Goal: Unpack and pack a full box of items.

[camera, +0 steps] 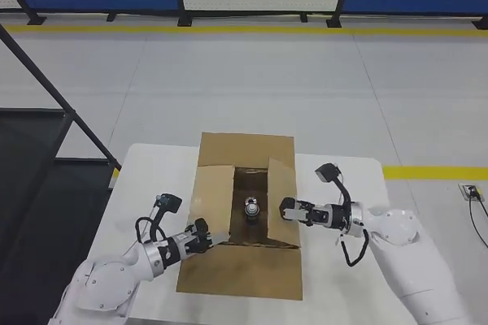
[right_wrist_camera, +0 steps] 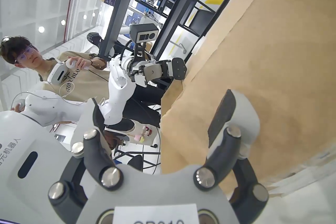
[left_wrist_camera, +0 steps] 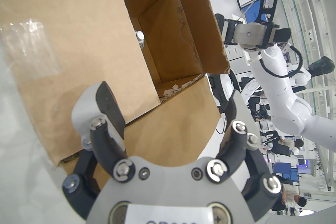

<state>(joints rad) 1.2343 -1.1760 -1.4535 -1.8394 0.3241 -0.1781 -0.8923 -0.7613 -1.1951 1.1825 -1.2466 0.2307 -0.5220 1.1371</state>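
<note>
The box point(camera: 248, 150) stands on the bench point(camera: 154, 179) with a small bottle point(camera: 250, 209) upright inside, and the left pincer point(camera: 218, 237) and right pincer point(camera: 285, 210), both released, are at opposite side flaps, probably to fold them in over the opening.

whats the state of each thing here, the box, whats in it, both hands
cardboard box, open, side flaps being folded in
bottle, upright inside the box, cap on
left hand, open, at a side flap
right hand, open, at the opposite side flap
</note>
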